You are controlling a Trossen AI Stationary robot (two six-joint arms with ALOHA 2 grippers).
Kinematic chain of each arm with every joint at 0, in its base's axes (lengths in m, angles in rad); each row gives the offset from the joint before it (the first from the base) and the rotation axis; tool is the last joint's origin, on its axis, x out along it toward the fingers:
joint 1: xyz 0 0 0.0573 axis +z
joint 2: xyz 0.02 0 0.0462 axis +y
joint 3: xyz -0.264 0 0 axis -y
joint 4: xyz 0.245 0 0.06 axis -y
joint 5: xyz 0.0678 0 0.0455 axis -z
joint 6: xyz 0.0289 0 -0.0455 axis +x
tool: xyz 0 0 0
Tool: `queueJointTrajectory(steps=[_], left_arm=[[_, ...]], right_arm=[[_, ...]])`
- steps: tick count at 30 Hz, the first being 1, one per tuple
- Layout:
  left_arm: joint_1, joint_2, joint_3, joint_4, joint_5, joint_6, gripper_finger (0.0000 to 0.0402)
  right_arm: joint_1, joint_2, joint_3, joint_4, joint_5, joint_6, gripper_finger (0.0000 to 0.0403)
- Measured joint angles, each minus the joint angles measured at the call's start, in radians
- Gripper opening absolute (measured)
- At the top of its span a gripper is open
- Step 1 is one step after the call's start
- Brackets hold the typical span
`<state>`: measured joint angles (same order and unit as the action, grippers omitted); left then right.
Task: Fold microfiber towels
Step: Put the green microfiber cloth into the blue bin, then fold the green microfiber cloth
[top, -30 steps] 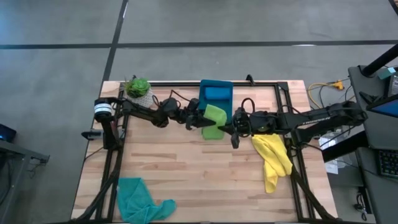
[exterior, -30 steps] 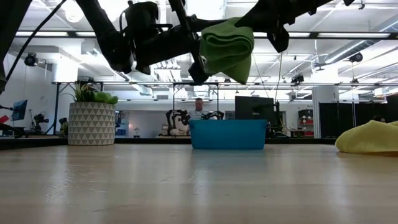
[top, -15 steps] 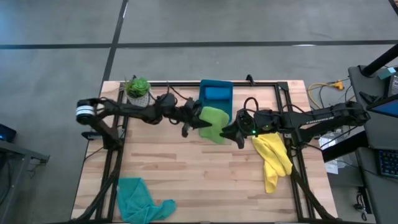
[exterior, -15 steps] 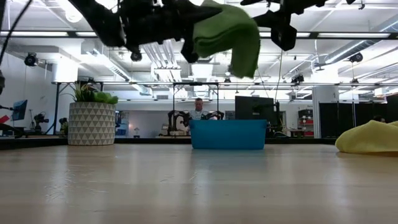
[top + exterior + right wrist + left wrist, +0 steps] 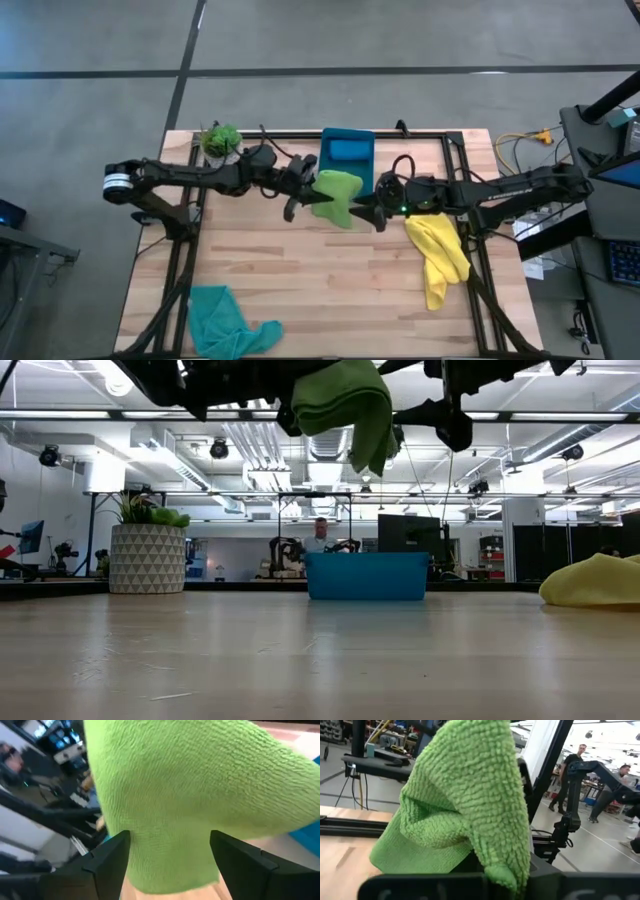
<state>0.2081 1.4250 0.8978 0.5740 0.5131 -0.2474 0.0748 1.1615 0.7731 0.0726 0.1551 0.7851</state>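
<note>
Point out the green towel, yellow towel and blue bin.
green towel [image 5: 335,195]: high view, middle of the hanging cloth.
yellow towel [image 5: 440,255]: high view, middle of the crumpled cloth.
blue bin [image 5: 366,576]: low view, front wall.

The green towel [image 5: 465,805] fills both wrist views, hiding most of the table behind it. In the low view its top and both arms are cut off by the upper edge. Beside it, the yellow towel [image 5: 598,582] runs off-frame.
</note>
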Motion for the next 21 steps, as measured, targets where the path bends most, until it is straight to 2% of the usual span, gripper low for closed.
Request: queueJointTrajectory(steps=[3,6,8,10,13,15,17,21], left_arm=[[0.000,-0.003,-0.002,-0.006,0.036,-0.005,0.0000],[0.000,-0.005,0.017,-0.107,0.089,-0.034,0.0000],[-0.001,-0.011,0.055,-0.266,0.114,-0.040,0.0000],[-0.009,-0.015,0.113,-0.489,0.121,0.018,0.0000],[-0.030,-0.014,0.210,-0.816,0.071,0.143,0.0000],[-0.044,-0.008,0.272,-0.959,0.009,0.206,0.0000],[-0.051,-0.008,0.322,-1.069,-0.030,0.246,0.0000],[-0.062,-0.008,0.398,-1.151,-0.074,0.262,0.0000]], right_arm=[[-0.002,-0.001,-0.023,0.073,0.027,0.009,0.0280],[-0.002,-0.002,-0.027,0.041,0.056,-0.016,0.0283],[-0.001,-0.001,-0.028,0.031,0.056,-0.067,0.0281],[0.006,-0.001,-0.028,0.037,0.052,-0.135,0.0278],[0.012,-0.002,-0.028,0.049,0.008,-0.238,0.0274],[0.012,0.001,-0.028,0.067,-0.048,-0.279,0.0275],[0.012,0.014,-0.027,0.096,-0.066,-0.321,0.0276],[0.012,0.049,-0.022,0.153,-0.068,-0.464,0.0282]])
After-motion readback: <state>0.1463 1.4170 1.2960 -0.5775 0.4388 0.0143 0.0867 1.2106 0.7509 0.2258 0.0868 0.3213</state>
